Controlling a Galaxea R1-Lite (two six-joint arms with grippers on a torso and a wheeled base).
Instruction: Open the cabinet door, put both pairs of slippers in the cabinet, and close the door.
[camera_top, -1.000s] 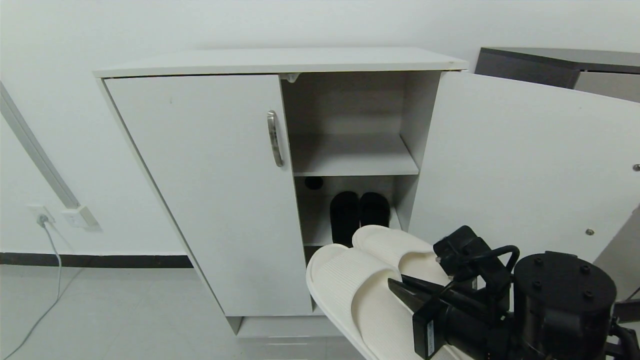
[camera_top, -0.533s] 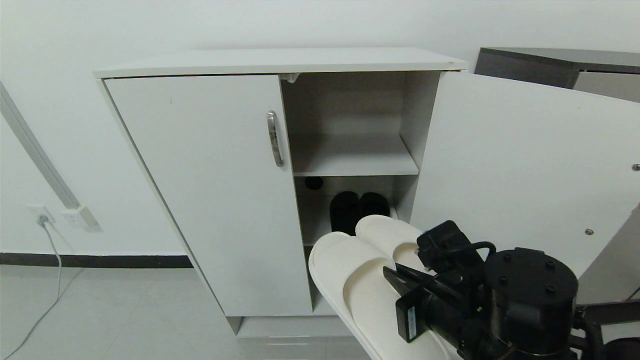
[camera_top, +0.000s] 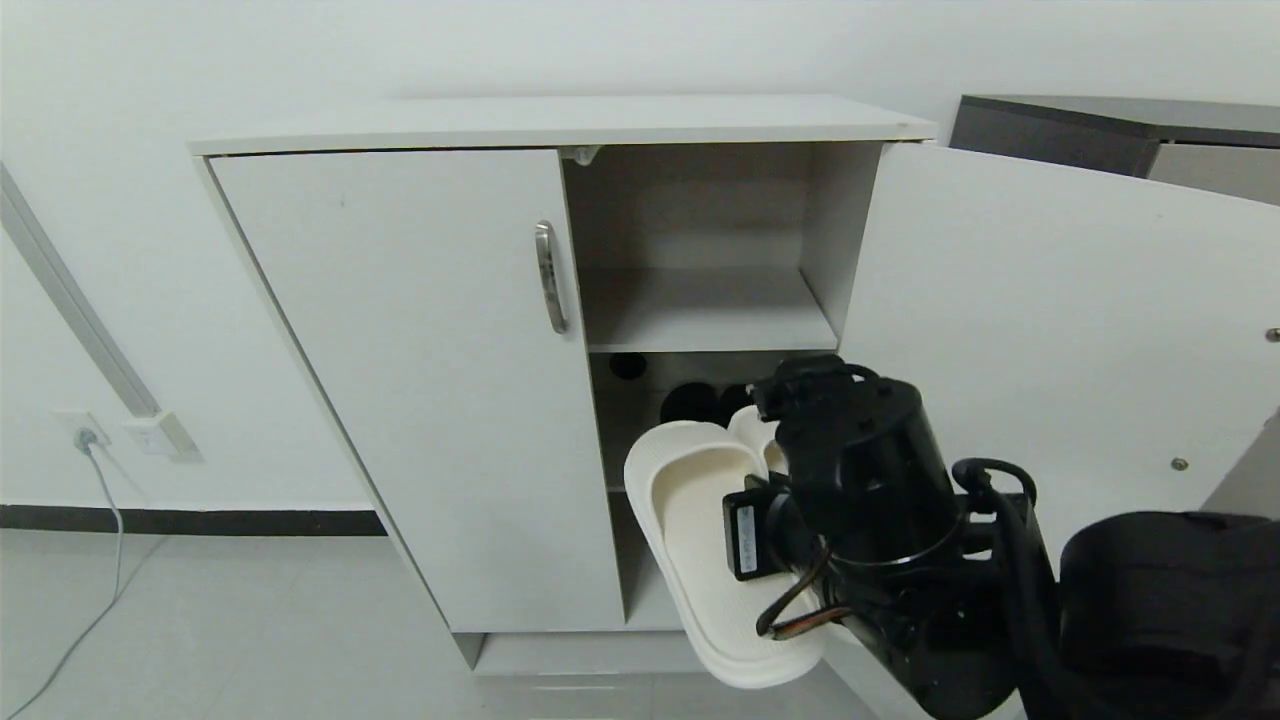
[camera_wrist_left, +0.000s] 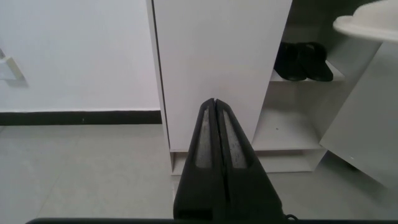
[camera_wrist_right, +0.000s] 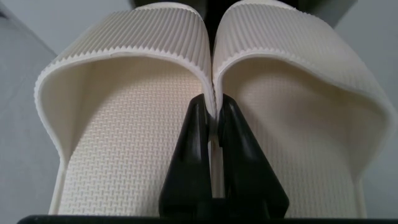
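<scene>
Between right fingers, two slippers.

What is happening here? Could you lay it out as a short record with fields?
Cabinet: white, right door open, left door shut
Black slippers: inside, one level under the upper shelf
White slippers: pinched together by the right gripper, before the open side
Left gripper: shut, empty, facing the cabinet
Left to do: place white pair, close door
</scene>
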